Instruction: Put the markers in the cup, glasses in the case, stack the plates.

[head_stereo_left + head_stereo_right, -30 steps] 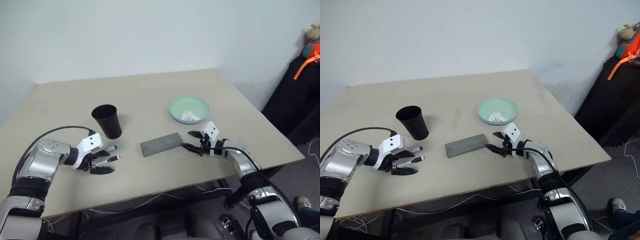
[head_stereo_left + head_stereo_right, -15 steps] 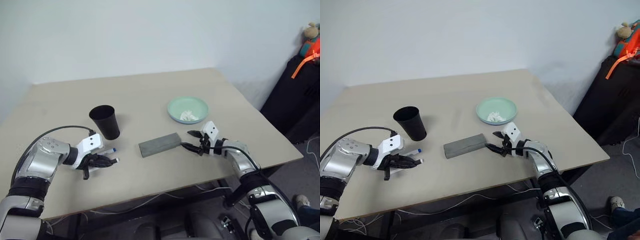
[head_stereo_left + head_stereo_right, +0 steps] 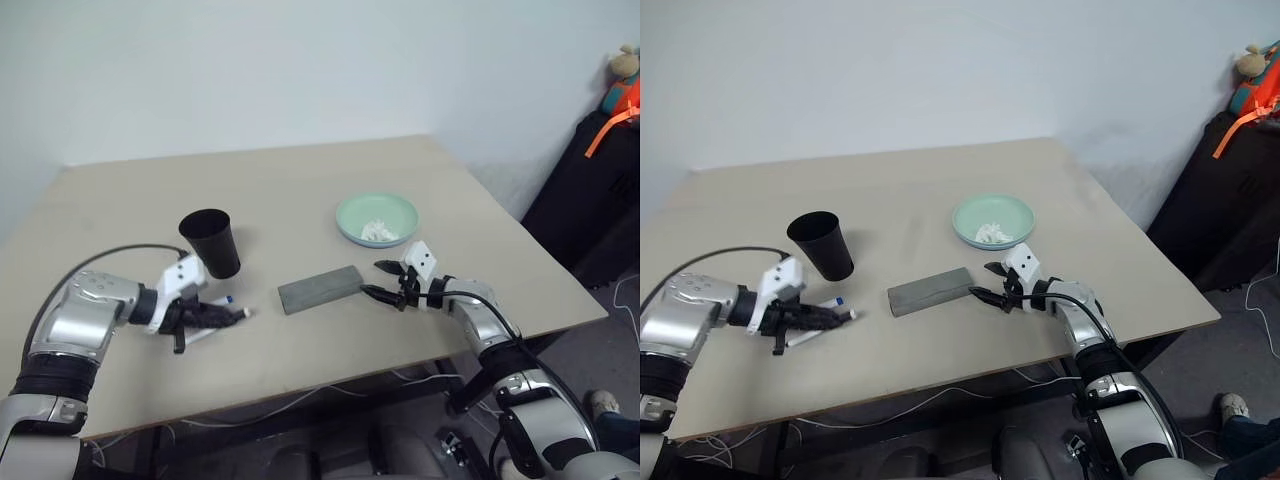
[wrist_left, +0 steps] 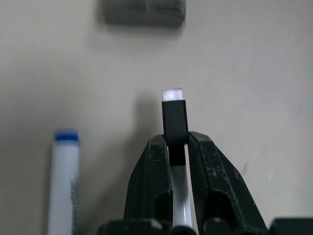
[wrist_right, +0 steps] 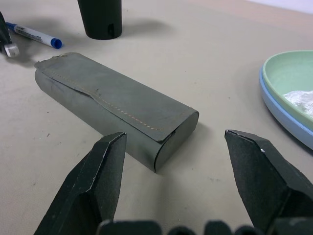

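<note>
My left gripper (image 4: 176, 144) is shut on a white marker (image 4: 174, 117) with a black cap, held just above the table in front of the black cup (image 3: 211, 242). A second marker (image 4: 63, 186), blue-capped, lies on the table beside it. The grey case (image 3: 320, 288) lies shut at mid-table. My right gripper (image 3: 385, 282) stands open just off the case's right end, nothing between its fingers. The mint green plate (image 5: 288, 78) sits stacked on the light blue plate (image 5: 288, 125), behind the right gripper. The glasses are out of view.
A white tissue wad (image 3: 378, 231) lies in the green plate. The table's front edge (image 3: 330, 375) runs close under both arms. A black bag (image 3: 590, 200) with a stuffed toy on top stands off the table's right side.
My left gripper closed on the black-capped marker and raised it off the table, shifting a little right. The right arm, case, cup and plates kept still.
</note>
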Controlling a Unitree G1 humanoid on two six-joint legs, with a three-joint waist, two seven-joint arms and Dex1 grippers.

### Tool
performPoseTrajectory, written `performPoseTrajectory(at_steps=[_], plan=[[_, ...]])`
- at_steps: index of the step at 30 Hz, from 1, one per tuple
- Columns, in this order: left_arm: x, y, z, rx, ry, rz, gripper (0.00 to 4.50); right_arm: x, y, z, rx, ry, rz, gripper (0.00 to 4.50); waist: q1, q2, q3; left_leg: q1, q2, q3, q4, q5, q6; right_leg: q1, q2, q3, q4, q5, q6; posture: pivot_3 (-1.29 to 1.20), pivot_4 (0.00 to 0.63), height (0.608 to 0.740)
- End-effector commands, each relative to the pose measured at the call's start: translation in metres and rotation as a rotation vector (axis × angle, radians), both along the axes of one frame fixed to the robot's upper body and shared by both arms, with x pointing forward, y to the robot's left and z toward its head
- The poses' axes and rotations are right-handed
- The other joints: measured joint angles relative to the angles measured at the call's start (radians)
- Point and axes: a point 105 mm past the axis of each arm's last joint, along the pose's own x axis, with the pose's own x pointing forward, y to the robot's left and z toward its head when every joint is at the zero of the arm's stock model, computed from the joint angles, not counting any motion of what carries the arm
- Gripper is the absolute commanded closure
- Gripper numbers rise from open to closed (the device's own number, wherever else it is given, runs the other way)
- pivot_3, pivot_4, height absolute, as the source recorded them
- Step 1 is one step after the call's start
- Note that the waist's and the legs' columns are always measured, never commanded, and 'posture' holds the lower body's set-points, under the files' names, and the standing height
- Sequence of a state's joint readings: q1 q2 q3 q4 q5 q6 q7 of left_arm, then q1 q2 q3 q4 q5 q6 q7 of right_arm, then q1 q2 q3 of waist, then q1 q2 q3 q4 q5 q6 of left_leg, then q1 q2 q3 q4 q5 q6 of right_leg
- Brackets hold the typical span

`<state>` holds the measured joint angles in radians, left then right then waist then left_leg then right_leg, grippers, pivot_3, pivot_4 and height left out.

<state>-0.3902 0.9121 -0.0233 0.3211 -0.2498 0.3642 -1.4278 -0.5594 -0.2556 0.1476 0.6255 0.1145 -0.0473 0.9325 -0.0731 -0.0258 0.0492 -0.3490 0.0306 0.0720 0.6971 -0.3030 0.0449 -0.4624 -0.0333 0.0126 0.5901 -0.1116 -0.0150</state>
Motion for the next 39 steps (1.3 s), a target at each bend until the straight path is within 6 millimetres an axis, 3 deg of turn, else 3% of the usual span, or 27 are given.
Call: performPoseTrajectory(at_steps=[1, 5, 7, 9, 39], plan=[[0.007, -0.006, 0.037, -0.087, -0.104, -0.004, 4.40, 0.006, 0.001, 0.016, 0.006, -0.059, 0.007, 1.01, 0.000, 0.001, 0.000, 0.000, 0.000, 0.000, 0.000, 0.000, 0.000, 0.000, 0.000, 0.000, 0.000, 0.000, 0.000, 0.00, 0.000, 0.720], [0.006, -0.006, 0.038, -0.093, -0.103, 0.001, 4.40, 0.006, 0.001, 0.016, 0.006, -0.059, 0.007, 1.01, -0.001, 0.000, 0.000, 0.001, -0.001, 0.000, 0.000, 0.000, 0.000, 0.000, 0.000, 0.001, 0.000, 0.000, 0.000, 0.00, 0.000, 0.720], [0.026, -0.010, 0.067, -0.213, -0.220, 0.102, 4.40, 0.005, 0.002, 0.016, 0.006, -0.057, 0.010, 1.01, -0.001, 0.000, 0.000, 0.001, -0.001, 0.000, 0.000, 0.000, 0.000, 0.000, 0.000, 0.001, 0.000, 0.000, 0.000, 0.00, 0.000, 0.720], [0.034, -0.011, 0.080, -0.270, -0.265, 0.148, 4.40, 0.005, 0.002, 0.015, 0.006, -0.057, 0.012, 1.01, 0.002, -0.002, 0.000, 0.000, -0.001, 0.000, 0.000, 0.000, 0.000, 0.001, 0.000, 0.000, 0.000, 0.000, 0.000, 0.00, 0.000, 0.720], [0.034, -0.012, 0.081, -0.277, -0.263, 0.164, 4.40, 0.005, 0.002, 0.015, 0.006, -0.056, 0.012, 1.01, -0.001, -0.002, 0.000, 0.001, -0.002, 0.000, 0.000, 0.000, -0.001, 0.001, 0.001, 0.000, 0.000, 0.000, 0.000, 0.00, 0.000, 0.720]])
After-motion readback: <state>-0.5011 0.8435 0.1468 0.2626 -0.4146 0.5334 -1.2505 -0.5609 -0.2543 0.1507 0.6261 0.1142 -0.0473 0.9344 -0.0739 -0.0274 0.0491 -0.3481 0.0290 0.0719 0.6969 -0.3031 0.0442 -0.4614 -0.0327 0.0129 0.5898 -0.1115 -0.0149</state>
